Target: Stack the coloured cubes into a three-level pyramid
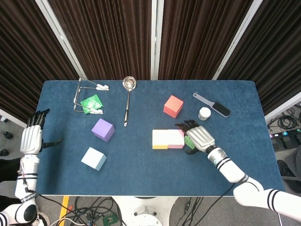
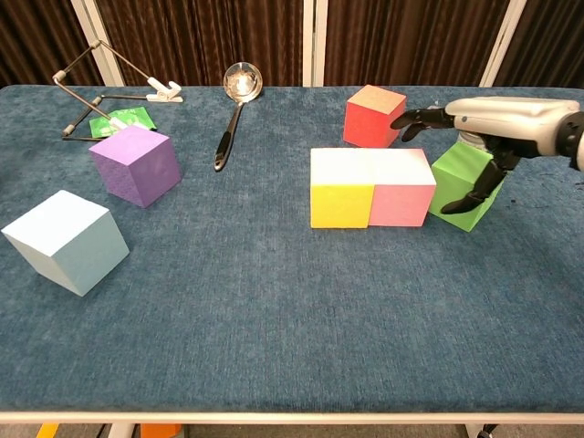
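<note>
On the blue surface (image 1: pixel 141 179), near its middle, yellow cube (image 1: pixel 160 139) and pink cube (image 1: pixel 175 139) sit touching side by side, a two-block row. Green cube (image 2: pixel 467 185) lies just beside the pink one on its right, rotated a bit off the row's line, not flush as far as I can tell.

Right hand (image 1: pixel 197 136) hangs directly over the green cube, fingers spread and pointing toward the pink cube, thumb (image 2: pixel 473 190) down along the cube's front face. Contact is unclear; no firm grip shows, so I read it as open, about to close. Left hand (image 1: pixel 31 138) is over the left edge of the surface, fingers spread, holding nothing, well apart from every cube.

Key relation: green cube is under the right hand, row is to the hand's left, so the likely move is a short nudge or lift leftward to finish the base row. Right arm is clearly the nearer one.

Other cubes:
- red cube (image 1: pixel 173 106), behind the row, near the right hand
- purple cube (image 1: pixel 103 129), left half, nearer the left hand
- light blue cube (image 1: pixel 93 158), left front, tilted to the edges

Clutter along the back:
- wire rack (image 1: pixel 84 96)
- ladle (image 1: pixel 128 96)
- brush (image 1: pixel 212 105)
- small white jar (image 1: pixel 204 113)
</note>
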`<action>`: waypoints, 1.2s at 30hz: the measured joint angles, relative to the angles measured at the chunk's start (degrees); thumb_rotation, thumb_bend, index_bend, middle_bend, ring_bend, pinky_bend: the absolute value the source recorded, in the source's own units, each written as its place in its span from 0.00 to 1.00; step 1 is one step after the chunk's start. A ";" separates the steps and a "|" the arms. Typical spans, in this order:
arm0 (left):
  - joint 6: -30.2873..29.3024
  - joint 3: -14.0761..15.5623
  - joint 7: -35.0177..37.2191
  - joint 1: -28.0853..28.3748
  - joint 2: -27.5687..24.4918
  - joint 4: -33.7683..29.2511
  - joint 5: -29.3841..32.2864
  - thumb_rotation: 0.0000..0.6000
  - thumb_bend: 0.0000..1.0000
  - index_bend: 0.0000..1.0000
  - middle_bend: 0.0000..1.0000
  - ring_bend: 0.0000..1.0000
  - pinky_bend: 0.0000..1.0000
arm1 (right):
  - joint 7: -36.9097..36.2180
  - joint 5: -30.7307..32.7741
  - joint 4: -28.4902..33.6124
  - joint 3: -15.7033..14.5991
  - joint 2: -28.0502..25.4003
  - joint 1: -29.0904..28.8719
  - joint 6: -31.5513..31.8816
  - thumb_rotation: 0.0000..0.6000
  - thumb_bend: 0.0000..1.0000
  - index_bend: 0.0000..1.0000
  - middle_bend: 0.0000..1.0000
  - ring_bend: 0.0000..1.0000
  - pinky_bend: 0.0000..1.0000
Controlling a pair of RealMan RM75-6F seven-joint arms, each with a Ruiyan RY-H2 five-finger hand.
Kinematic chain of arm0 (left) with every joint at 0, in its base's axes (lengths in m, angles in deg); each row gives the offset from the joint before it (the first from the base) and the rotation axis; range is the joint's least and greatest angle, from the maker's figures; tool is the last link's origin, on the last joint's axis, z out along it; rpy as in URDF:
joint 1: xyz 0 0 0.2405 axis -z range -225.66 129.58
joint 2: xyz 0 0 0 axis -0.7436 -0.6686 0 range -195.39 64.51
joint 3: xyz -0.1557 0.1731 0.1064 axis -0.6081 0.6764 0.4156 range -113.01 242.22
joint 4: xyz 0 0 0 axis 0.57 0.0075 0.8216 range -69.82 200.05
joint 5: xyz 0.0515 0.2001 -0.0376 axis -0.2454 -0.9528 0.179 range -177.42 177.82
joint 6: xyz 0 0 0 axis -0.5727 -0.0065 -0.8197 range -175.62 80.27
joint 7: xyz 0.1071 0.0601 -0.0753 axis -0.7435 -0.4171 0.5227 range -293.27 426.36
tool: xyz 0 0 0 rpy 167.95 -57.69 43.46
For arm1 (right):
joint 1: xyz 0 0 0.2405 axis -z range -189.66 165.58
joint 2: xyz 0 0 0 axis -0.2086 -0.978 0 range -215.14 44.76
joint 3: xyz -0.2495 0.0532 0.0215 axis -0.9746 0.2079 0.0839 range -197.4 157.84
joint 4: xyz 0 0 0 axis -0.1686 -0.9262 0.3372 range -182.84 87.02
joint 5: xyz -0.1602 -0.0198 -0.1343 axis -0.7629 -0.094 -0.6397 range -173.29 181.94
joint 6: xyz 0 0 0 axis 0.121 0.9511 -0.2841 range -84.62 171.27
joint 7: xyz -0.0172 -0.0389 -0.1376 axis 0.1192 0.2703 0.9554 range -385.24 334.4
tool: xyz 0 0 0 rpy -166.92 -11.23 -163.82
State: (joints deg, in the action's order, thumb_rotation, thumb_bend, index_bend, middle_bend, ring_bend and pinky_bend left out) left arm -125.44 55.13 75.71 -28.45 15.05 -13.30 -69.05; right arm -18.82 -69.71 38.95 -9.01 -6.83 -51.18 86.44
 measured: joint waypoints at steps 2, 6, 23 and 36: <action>0.03 0.00 0.87 -0.49 -0.01 0.47 -0.10 1.00 0.10 0.09 0.09 0.00 0.07 | -0.42 0.06 -0.83 0.02 1.14 -0.28 0.81 1.00 0.10 0.00 0.15 0.00 0.00; 0.46 0.14 2.12 -1.54 -0.39 1.53 -0.39 1.00 0.10 0.09 0.09 0.00 0.07 | -1.18 0.06 -2.06 0.05 2.67 -0.99 1.87 1.00 0.22 0.00 0.20 0.00 0.00; 2.48 -0.34 3.15 -2.82 -0.62 2.53 -1.61 1.00 0.10 0.09 0.09 0.00 0.07 | 0.09 3.36 -1.90 -0.67 3.96 -2.59 2.64 1.00 0.28 0.00 0.34 0.00 0.00; 4.06 -0.72 2.88 -2.78 -0.24 2.88 -2.05 1.00 0.10 0.09 0.09 0.00 0.07 | 0.04 4.35 -0.91 -1.44 3.32 -3.29 2.38 1.00 0.29 0.00 0.39 0.00 0.00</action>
State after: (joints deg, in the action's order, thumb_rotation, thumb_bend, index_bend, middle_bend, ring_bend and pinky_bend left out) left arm -121.39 54.40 78.59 -31.23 14.81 -10.41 -71.10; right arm -18.78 -65.37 38.04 -10.45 -3.51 -54.47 88.82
